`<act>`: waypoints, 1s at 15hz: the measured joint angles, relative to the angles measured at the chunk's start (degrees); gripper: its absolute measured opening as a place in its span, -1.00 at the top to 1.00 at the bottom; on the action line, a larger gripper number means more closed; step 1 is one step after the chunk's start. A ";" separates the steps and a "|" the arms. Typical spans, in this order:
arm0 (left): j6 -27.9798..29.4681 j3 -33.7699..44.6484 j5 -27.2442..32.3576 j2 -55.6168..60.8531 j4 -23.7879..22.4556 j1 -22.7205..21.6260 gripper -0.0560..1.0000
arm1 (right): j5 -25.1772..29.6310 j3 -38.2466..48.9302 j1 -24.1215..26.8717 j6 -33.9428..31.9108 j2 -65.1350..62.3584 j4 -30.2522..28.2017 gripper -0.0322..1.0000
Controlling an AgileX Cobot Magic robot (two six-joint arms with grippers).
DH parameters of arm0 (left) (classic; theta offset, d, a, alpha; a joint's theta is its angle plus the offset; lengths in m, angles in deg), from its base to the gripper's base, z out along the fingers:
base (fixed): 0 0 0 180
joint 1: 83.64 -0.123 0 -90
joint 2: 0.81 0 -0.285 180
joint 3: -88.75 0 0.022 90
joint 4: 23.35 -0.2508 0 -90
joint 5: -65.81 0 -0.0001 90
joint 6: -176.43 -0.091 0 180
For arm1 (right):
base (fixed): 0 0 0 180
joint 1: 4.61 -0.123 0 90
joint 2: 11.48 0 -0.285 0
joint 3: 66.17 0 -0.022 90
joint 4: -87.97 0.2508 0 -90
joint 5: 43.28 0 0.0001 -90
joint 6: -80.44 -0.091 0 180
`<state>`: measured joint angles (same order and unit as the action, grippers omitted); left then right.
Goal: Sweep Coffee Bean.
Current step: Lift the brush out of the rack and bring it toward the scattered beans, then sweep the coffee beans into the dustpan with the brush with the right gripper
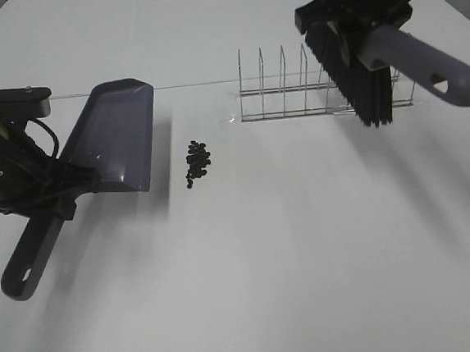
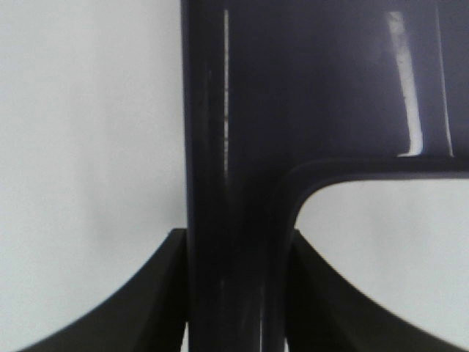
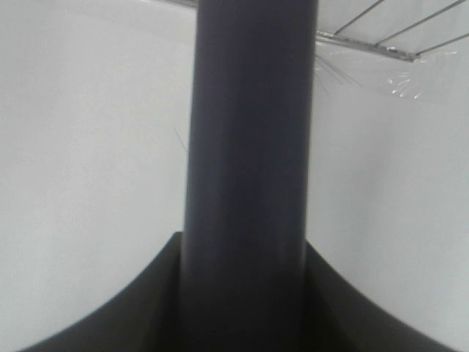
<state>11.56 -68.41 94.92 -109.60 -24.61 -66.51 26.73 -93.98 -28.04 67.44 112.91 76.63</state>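
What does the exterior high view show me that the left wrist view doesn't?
Only exterior high: the coffee beans clustered on the table, apart from the dustpan, and the brush held up near the wire rack. Only left wrist: a close look at the left gripper clamped on the dustpan's handle. Both: the dustpan and the white table.

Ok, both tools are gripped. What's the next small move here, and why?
Probably lower the brush down and across to touch the table just right of the coffee beans. It hangs raised over the wire rack, well away from them, while the dustpan already sits on their left with its open lip toward them, so a leftward sweep could start there.
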 joint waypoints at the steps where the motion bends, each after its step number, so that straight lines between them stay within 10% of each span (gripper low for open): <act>1: 0.00 0.00 0.97 -1.20 0.00 0.00 0.22 | 0.00 2.69 -2.86 -1.95 0.00 -2.92 0.26; 15: 0.00 -0.92 -3.55 -11.63 1.26 0.00 0.21 | -7.62 0.34 -13.29 -3.09 14.73 -1.72 0.26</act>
<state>11.56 -69.33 91.37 -121.24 -23.35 -66.51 19.11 -93.63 -41.34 64.34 127.63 74.91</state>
